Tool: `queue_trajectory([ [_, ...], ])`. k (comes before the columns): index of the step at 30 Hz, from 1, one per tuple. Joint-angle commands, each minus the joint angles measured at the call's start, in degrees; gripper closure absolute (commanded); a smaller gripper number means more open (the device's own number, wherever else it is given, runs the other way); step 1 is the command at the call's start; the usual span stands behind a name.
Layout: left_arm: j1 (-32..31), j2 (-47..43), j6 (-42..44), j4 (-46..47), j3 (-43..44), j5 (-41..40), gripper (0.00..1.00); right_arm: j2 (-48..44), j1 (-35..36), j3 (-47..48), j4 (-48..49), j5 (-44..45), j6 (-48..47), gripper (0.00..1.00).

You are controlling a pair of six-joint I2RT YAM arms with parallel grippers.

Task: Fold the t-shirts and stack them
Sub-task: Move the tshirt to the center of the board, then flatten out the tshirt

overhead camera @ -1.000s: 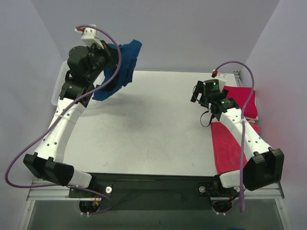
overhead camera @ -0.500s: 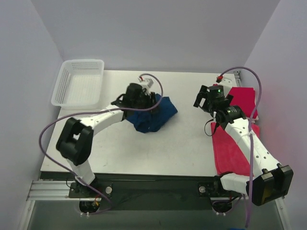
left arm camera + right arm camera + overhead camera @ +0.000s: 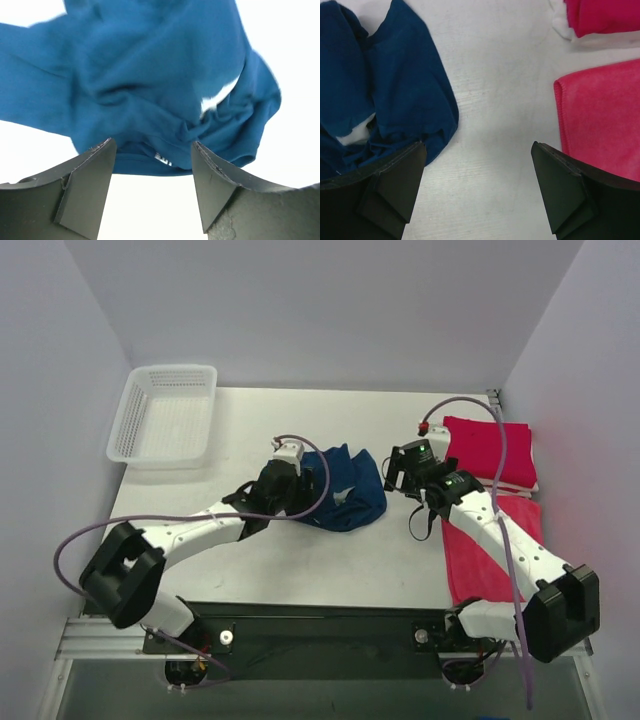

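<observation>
**Garment status: navy tee down, not yet folded**

The navy t-shirt lies crumpled on the table. We find the left gripper at its left edge, fingers spread and holding nothing (the cloth lies past the tips). The right gripper hovers just right of it, equally wide and empty, probably placed to take an edge for spreading. Well right of the navy t-shirt lie a folded red t-shirt and a flat red t-shirt.
</observation>
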Motion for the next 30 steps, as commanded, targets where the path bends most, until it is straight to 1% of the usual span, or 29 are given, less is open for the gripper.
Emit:
queue_trajectory([
  [1,0.5,-7.4,-1.2,4.6,-3.1,-6.6,0.27,2.9,2.6,-0.5,0.0,0.1,2.1,0.10],
  [3,1.0,-8.9,-1.3,4.0,-3.7,-7.5,0.25,4.8,3.8,-0.8,1.0,-1.3,3.1,0.10],
  [5,3.0,-8.1,-2.5,1.8,-3.3,-8.1,0.25,7.3,5.9,-1.2,2.4,-3.6,3.8,0.10],
  [7,4.9,-5.3,-4.2,0.2,-2.3,-6.3,0.25,9.2,7.8,-1.2,2.9,-5.0,5.0,0.11],
  [8,7.1,-4.3,-4.7,0.0,-1.8,-4.2,0.25,11.0,8.5,-1.0,3.2,-5.4,5.7,0.11],
  [13,11.4,1.1,-8.0,0.2,-0.3,-1.3,0.26,13.9,12.0,-1.1,4.7,-8.0,7.8,0.18],
  [15,13.2,3.0,-8.7,-0.2,0.4,-0.8,0.27,14.8,13.7,-0.7,4.8,-7.9,8.0,0.18],
  [21,16.3,6.5,-12.9,-6.8,1.5,-2.9,0.28,18.4,16.5,0.9,4.9,-9.2,8.0,0.21],
  [23,17.5,7.0,-14.1,-8.3,1.3,-3.3,0.29,19.6,16.7,1.2,4.9,-9.5,8.2,0.24],
  [27,18.7,8.2,-14.2,-7.7,0.3,-2.6,0.29,21.1,17.2,0.9,4.5,-9.0,8.9,0.32],
  [28,19.0,8.6,-14.0,-7.8,0.4,-2.5,0.30,21.1,17.2,0.5,4.3,-8.6,9.0,0.41],
  [30,19.3,9.6,-13.7,-8.0,0.7,-2.3,0.30,20.8,17.3,0.2,3.6,-6.4,9.4,0.51],
])
